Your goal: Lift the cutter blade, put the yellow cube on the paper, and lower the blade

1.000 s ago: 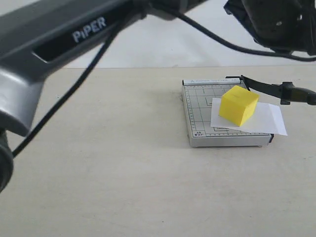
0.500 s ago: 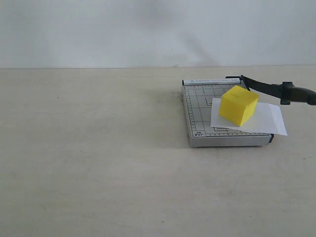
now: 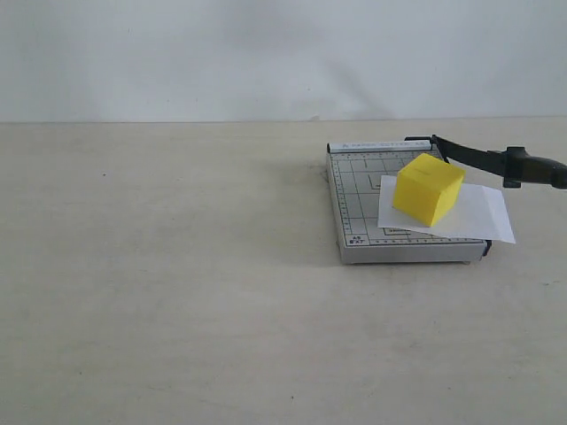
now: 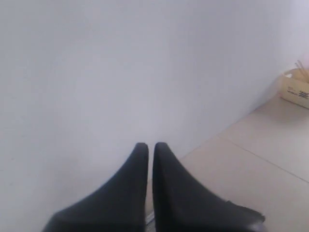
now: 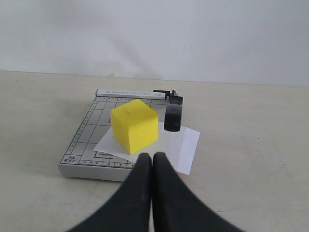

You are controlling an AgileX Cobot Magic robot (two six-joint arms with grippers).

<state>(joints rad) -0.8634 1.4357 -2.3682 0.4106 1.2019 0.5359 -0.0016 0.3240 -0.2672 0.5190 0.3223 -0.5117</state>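
Note:
The yellow cube [image 3: 428, 188] [image 5: 134, 124] sits on the white paper [image 3: 483, 215] [image 5: 181, 145], which lies over the grey gridded trimmer base [image 3: 359, 212] [image 5: 82, 140] and hangs off its right edge. The black cutter blade [image 3: 483, 161] slants up from its hinge behind the cube, its thick handle [image 5: 173, 113] off the paper. My right gripper [image 5: 152, 157] is shut and empty, pulled back from the trimmer's near edge. My left gripper [image 4: 150, 146] is shut and empty, facing a white wall. Neither arm shows in the exterior view.
The trimmer stands at the right of a beige table [image 3: 177, 266], with a white wall behind. A cardboard box [image 4: 297, 87] stands on a tiled floor in the left wrist view.
One arm, which crossed the top of the exterior view a second ago, has withdrawn out of that view. The cube, paper and blade have not moved.

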